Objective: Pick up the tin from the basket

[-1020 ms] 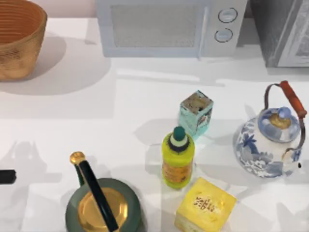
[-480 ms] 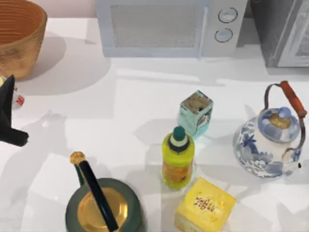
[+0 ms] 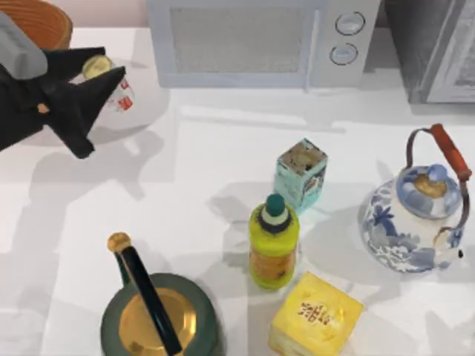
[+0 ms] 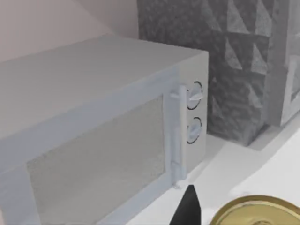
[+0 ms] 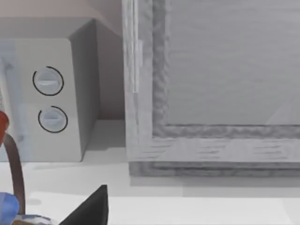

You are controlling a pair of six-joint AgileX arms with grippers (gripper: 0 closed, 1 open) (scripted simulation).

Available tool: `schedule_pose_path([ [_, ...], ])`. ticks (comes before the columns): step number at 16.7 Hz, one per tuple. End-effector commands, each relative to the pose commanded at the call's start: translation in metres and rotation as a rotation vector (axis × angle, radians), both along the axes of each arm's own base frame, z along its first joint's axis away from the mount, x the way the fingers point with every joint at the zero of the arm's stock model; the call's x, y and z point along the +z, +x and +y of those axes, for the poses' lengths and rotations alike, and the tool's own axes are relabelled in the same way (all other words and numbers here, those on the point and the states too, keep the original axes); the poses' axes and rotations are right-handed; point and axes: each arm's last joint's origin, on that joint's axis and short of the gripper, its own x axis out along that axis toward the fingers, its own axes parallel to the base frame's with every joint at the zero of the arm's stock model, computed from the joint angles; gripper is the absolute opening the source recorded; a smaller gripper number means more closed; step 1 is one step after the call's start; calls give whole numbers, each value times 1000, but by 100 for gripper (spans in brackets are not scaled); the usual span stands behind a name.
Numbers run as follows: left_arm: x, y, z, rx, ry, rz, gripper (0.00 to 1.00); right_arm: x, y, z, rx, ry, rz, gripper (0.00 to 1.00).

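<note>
Holding the small white tin with red label marks and a dull gold round end [image 3: 111, 80] between its black fingers, the left gripper [image 3: 95, 78] is raised at the top view's ten o'clock, just right of the large round woven wicker basket [image 3: 33, 21] whose orange-brown ribbed inside shows at the far-left corner. The tin is outside the basket, above the white table [image 3: 193, 170]. In the left wrist view the tin's gold end [image 4: 255, 213] sits beside a black fingertip [image 4: 187, 206], facing the pale grey microwave [image 4: 103, 122]. Toward six o'clock stands a dark green kettle with a gold lid [image 3: 157, 315]. Near centre stand a teal rectangular carton [image 3: 302, 174], a yellow bottle with a green cap [image 3: 274, 241] and a yellow cube box [image 3: 315, 315]. At three o'clock sits a blue-and-white kettle [image 3: 415, 211]. The right gripper's fingertip [image 5: 89, 208] shows in the right wrist view; whether it is wide or narrow cannot be told.
</note>
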Motion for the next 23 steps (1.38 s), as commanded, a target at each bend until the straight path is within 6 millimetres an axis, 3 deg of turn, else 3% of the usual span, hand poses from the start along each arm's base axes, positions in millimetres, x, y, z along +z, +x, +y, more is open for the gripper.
schedule_pose_path([
  [3,-39,45,-6,-197,-3,1,0,0,0,0,0,0,0,100],
  [6,-89,74,-11,-376,-14,4,0,0,0,0,0,0,0,100],
  [10,-154,89,-18,-574,-36,13,0,0,0,0,0,0,0,100],
  [13,-187,86,-23,-680,-54,26,0,0,0,0,0,0,0,100],
  [15,-196,84,-25,-715,-61,32,0,0,0,0,0,0,0,100],
  [20,-196,84,-26,-717,-61,32,0,0,0,0,0,0,0,100],
  [23,-196,84,-26,-717,-61,32,23,0,0,0,0,0,0,100],
])
